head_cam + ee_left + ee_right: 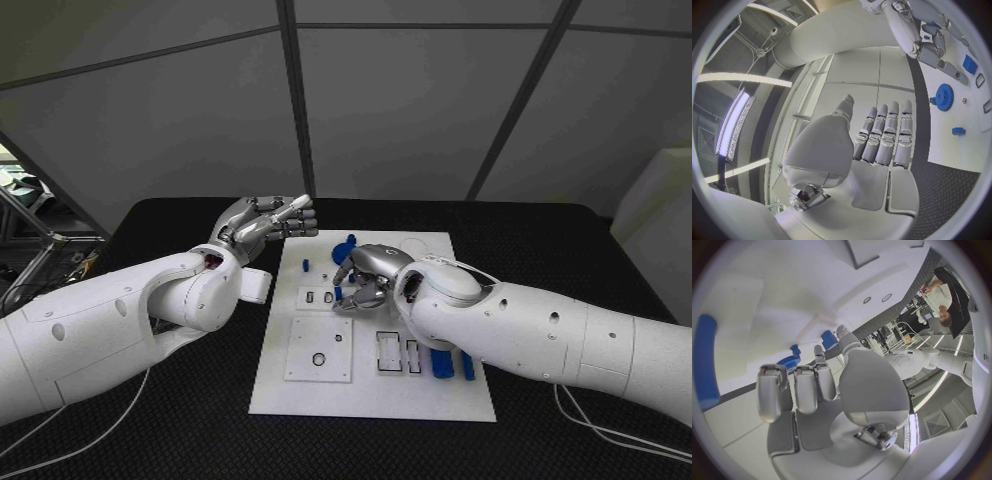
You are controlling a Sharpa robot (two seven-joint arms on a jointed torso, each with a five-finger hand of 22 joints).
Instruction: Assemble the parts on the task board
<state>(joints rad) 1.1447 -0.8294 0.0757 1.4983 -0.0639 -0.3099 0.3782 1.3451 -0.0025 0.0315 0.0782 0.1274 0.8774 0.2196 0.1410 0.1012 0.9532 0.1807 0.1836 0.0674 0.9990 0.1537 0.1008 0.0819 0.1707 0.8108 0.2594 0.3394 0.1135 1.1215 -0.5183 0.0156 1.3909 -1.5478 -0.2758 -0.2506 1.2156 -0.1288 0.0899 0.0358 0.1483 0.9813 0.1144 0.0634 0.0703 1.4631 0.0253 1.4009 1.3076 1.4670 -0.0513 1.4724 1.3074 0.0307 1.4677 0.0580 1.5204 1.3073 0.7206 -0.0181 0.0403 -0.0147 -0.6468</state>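
- Parts lie spread over the task board (433, 395), the white plate in the middle of the black tabletop (173, 420); a blue gear (343, 250) stands near the board's far edge, a small blue peg (304, 265) lies just left of it, and long blue bars (441, 362) lie near the board's right edge, beside rectangular slots
- right hand (364, 277) hangs low over the middle of the board, just on the near side of the gear; its fingers (795, 390) are curled downward toward the plate; whether anything is pinched in them I cannot tell
- in the right wrist view a blue bar (706, 360) lies on the white plate well apart from the fingers, and the gear (787, 362) shows just beyond the fingertips, partly hidden behind them
- left hand (260, 222) is raised off the board's far left corner, above the tabletop; its fingers (886, 135) are straight, side by side, with nothing in them
- in the left wrist view the gear (944, 96) and a small blue block (958, 131) sit on the board, apart from the left fingers
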